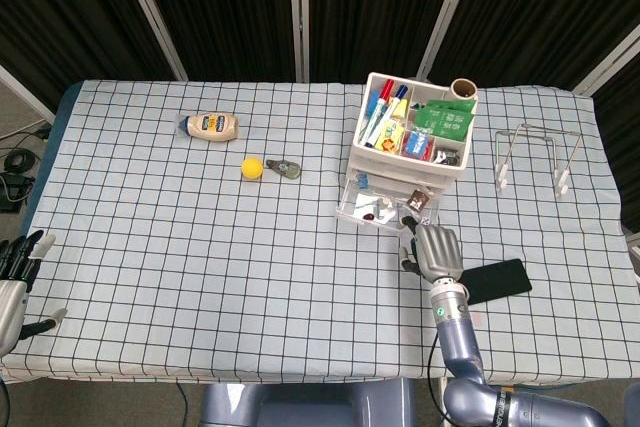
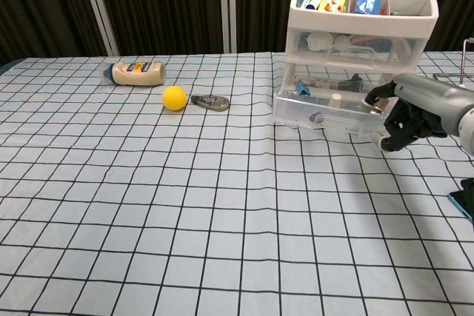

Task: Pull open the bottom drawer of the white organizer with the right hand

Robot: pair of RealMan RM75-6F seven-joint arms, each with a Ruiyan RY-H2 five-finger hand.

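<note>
Fingers apart and empty, the left hand (image 1: pixel 18 277) sat at the table's near left corner, well away from everything. Further right, toward the back, lay a bottle (image 1: pixel 212 125) on its side, then a yellow ball (image 1: pixel 254 168) with a metal clip (image 1: pixel 284 168) just beside it.

Right of centre stood the organizer (image 1: pixel 410 142), its top tray full of pens and packets. The bottom drawer (image 2: pixel 326 112) stuck out toward the near edge, clear of the drawer above, with small items showing inside. Going by that, the pull looked largely done; whether it could slide out further could not be told.

The right hand (image 2: pixel 415 112) was at the drawer's near right corner, fingers curled inward, its fingertips (image 2: pixel 374 98) at the drawer's front edge. Whether they gripped that edge or merely touched it could not be told. What looked left was a little more pull, if any, then letting go.

Beyond that lay a dark phone (image 1: pixel 492 280) by the right wrist and a wire rack (image 1: pixel 535 157) near the far right.
</note>
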